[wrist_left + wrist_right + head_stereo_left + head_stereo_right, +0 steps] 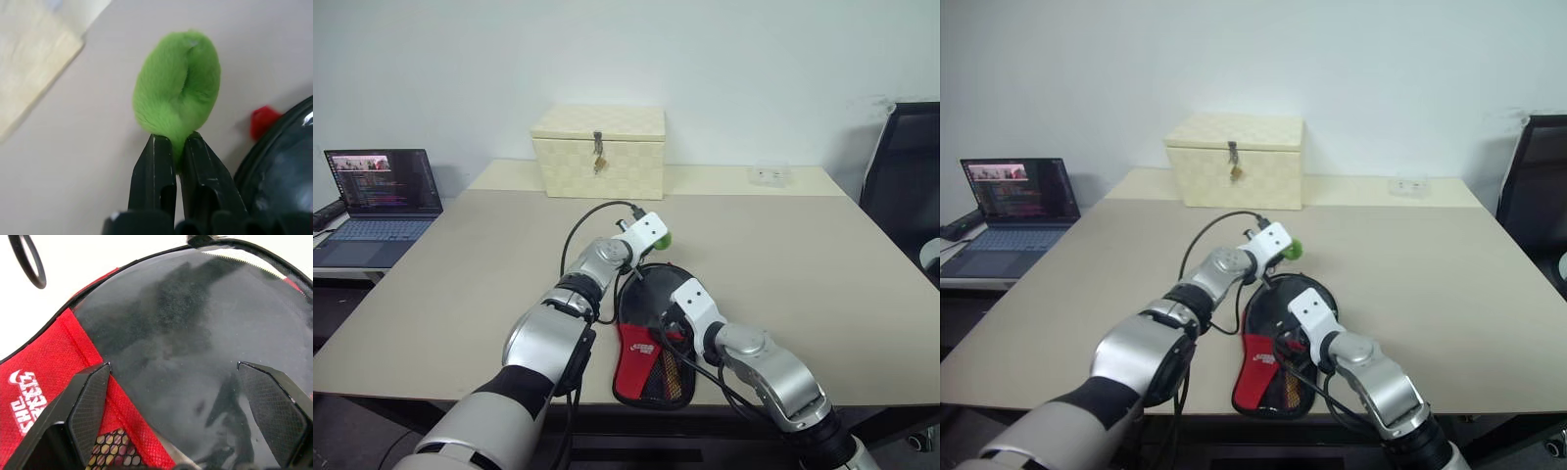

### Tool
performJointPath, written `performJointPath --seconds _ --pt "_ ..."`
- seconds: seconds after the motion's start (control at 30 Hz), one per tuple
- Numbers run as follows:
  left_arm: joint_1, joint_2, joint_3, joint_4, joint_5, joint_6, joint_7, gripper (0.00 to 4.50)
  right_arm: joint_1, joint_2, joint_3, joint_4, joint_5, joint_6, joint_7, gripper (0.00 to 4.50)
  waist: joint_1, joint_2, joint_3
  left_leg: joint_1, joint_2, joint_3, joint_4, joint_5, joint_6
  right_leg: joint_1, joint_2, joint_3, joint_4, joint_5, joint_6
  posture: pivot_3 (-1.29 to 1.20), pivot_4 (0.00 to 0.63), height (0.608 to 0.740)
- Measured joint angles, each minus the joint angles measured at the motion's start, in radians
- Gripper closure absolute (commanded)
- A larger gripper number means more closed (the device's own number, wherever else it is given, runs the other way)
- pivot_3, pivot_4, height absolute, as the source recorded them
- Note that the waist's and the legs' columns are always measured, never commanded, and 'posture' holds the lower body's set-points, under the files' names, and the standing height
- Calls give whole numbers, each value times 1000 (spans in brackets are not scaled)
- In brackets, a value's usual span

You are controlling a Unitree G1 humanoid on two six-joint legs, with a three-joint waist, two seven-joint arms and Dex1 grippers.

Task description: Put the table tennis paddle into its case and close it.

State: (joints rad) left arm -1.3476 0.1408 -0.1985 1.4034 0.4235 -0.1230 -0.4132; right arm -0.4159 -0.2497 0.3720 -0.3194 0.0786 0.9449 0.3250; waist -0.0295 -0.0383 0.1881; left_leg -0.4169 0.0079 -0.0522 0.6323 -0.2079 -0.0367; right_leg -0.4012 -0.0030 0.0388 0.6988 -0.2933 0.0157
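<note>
The black case [641,360], with its red mesh pocket and white logo [27,391], lies flat near the table's front edge. Its glossy black face [186,333] fills the space under my right gripper [173,366], which hovers just above it, open and holding nothing. My left gripper [178,139] is shut on a fuzzy green ball [178,90] at the case's far rim [664,238]. A small red tuft [264,122] sits beside that rim. The table tennis paddle is hidden from view.
A cream woven latched box [599,150] stands at the back of the table [460,274]. A small clear box [770,173] sits at the back right. A laptop [382,196] is on a side desk to the left, and a black chair [906,186] stands at the right.
</note>
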Motion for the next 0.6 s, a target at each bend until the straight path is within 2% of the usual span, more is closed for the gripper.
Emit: performJointPath --seconds 0.37,0.6 --pt "-30 -40 -187 3 194 -155 81 4485 42 -5 34 -41 -10 12 -3 0 0 1 -9 1 0 0 -1 0 0 2 0 0 -1 -1 2 0 150 740" --pt "-37 -117 -256 7 255 -250 99 4485 34 2 37 -28 -18 12 1 0 -1 2 -11 2 -1 0 -1 0 0 3 0 0 -1 -3 5 0 150 740"
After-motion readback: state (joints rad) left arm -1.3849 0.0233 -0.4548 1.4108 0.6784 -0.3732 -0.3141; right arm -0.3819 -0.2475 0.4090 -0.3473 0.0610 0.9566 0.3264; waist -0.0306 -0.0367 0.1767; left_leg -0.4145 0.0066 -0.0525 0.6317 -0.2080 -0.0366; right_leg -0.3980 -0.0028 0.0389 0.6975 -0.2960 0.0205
